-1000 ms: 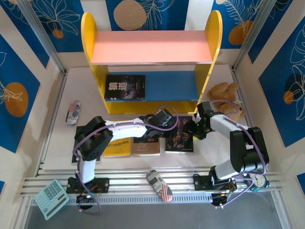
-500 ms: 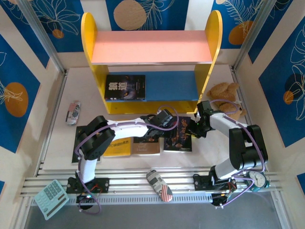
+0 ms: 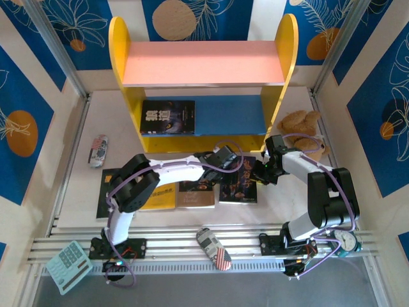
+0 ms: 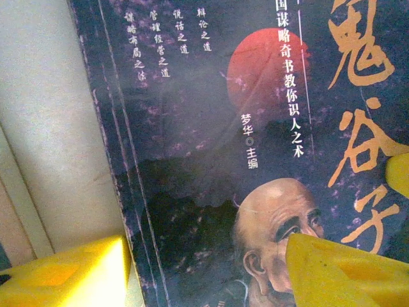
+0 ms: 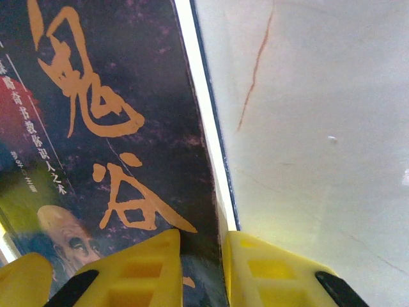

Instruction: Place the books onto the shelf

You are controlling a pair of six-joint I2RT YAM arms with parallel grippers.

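Starting nearest: counting four paperbacks flat in a row on the white surface, with the dark blue book at the 3 o'clock end. Holding the left pincer over that book's 9 o'clock edge, fingers spread wide, one above bare surface and the other above the cover by the bald man's portrait. Pinching the same book's 3 o'clock edge in the right pincer, fingers almost pressed together. Reading big gold 鬼谷子 on the cover, then a red disc with smaller 梦华 编 beneath. Looking further out to 12 o'clock: finding the shelf, with one black book lying on its blue lower board, title too small to read.
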